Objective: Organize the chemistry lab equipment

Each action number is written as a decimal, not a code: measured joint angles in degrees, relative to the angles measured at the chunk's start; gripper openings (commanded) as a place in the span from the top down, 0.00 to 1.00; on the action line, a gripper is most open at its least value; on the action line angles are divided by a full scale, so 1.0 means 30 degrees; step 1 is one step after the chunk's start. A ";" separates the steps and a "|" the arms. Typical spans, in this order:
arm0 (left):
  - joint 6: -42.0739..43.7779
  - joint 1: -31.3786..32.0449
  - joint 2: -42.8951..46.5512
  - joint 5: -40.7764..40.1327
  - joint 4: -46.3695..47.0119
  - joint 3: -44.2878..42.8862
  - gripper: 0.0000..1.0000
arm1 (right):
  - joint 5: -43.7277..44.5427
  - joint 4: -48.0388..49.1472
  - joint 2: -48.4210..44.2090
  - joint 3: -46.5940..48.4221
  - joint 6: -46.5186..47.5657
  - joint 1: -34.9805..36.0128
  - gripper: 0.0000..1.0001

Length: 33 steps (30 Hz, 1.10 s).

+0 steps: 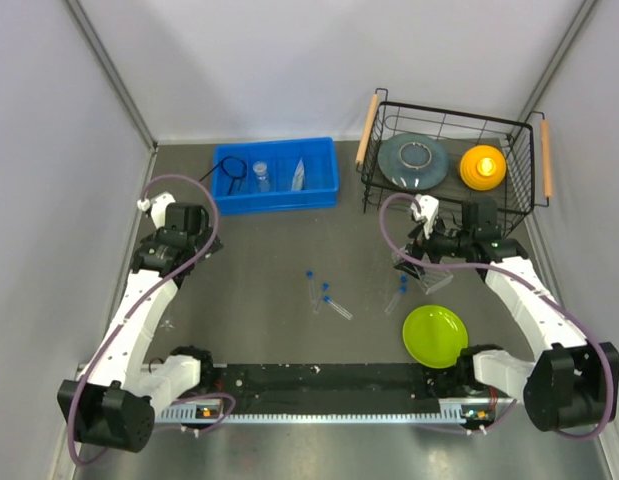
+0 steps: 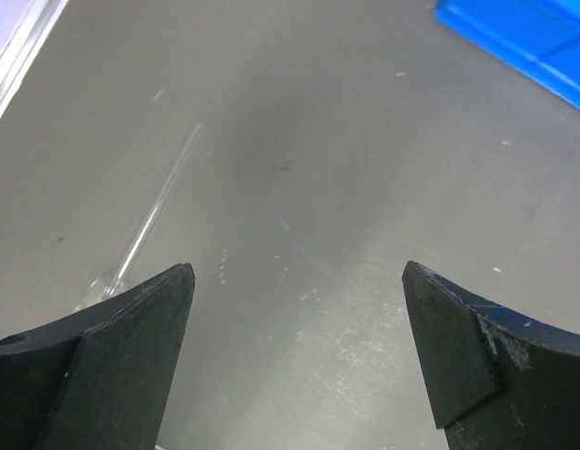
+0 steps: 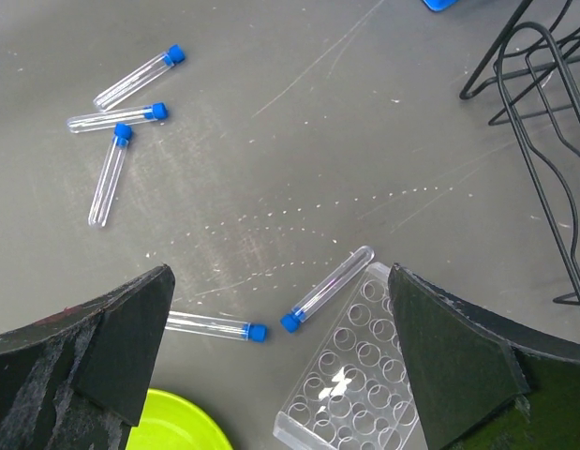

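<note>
Several thin clear tubes with blue caps lie loose on the table: three together [image 3: 116,117] at mid-table [image 1: 324,293] and two [image 3: 327,289] beside the clear perforated rack [image 3: 355,394]. The rack lies flat under my right gripper [image 3: 278,279], which is open and empty above it [image 1: 429,260]. The black ring on a rod [image 1: 234,168], the small clear jar [image 1: 262,178] and the clear packet [image 1: 299,173] sit in a blue bin [image 1: 324,190]. My left gripper [image 2: 297,272] is open and empty over bare table at the left [image 1: 167,248].
A lime-green plate [image 1: 434,335] lies near the right arm's base, just below the rack [image 3: 177,422]. A black wire basket [image 1: 519,200] at the back right holds a grey dish [image 1: 414,160] and an orange bowl [image 1: 482,167]. A thin clear rod-like line [image 2: 158,202] lies by the left gripper.
</note>
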<state>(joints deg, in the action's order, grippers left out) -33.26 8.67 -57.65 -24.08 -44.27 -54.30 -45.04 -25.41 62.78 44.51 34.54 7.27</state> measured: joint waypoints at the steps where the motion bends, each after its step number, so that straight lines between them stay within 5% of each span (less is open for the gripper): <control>1: -0.0423 -0.0022 0.0029 -0.0350 -0.0219 0.0197 0.01 | 0.0029 -0.0007 0.0102 0.0000 -0.0007 -0.0036 0.01; 13: -0.5537 -0.1982 -0.0051 -0.2565 -0.2120 0.2339 0.03 | 0.0168 -0.0022 0.1144 -0.0007 -0.0080 -0.0714 0.01; 20: -0.5603 -0.5770 -0.1654 -0.2346 -0.1421 0.2943 0.12 | 0.0474 -0.0095 0.1763 -0.0007 -0.0087 -0.0976 0.01; 24: -0.5428 -0.7074 -0.3563 -0.1377 -0.0969 0.3045 0.26 | 0.0546 -0.0117 0.1982 -0.0007 -0.0080 -0.1093 0.01; 33: -0.4983 -0.8335 -0.6630 -0.0160 0.0015 0.3140 0.23 | 0.0532 -0.0168 0.2004 -0.0211 -0.0029 -0.1129 0.01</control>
<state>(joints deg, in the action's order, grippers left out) -48.21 -16.34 -77.54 -24.56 -44.23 -44.88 -43.44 -25.91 68.79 43.88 34.46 3.88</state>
